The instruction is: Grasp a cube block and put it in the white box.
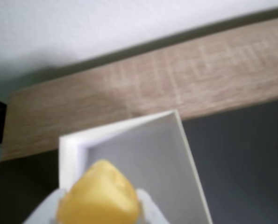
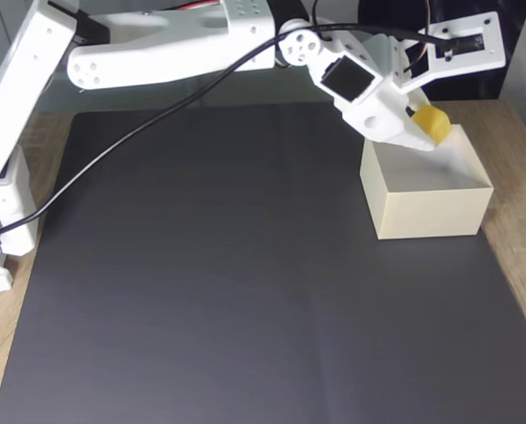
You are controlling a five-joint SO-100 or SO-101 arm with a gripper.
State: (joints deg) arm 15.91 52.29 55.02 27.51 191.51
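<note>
Cube block (image 2: 432, 124): yellow, rounded edges. We log it clamped between the two white fingers (image 1: 147, 207) of the gripper (image 2: 426, 132), held above the white box (image 2: 426, 212), over the box's far edge in the fixed view. In the wrist view the cube block (image 1: 99, 196) hangs over the box's open interior (image 1: 143, 163), one rounded corner tipped toward the box's far wall; being a cube, it has no long axis that we can name.

White box: square, open-topped, thin-walled, standing on the black mat (image 2: 245, 283) at its right edge, which lies on the wooden bench (image 2: 519, 230).

Beyond the box, in the wrist view, we note the bench's wood grain (image 1: 176, 79) and a pale wall (image 1: 106, 28). The white arm (image 2: 174, 49) reaches the box from the left, a black cable (image 2: 148, 124) trailing from it.
</note>
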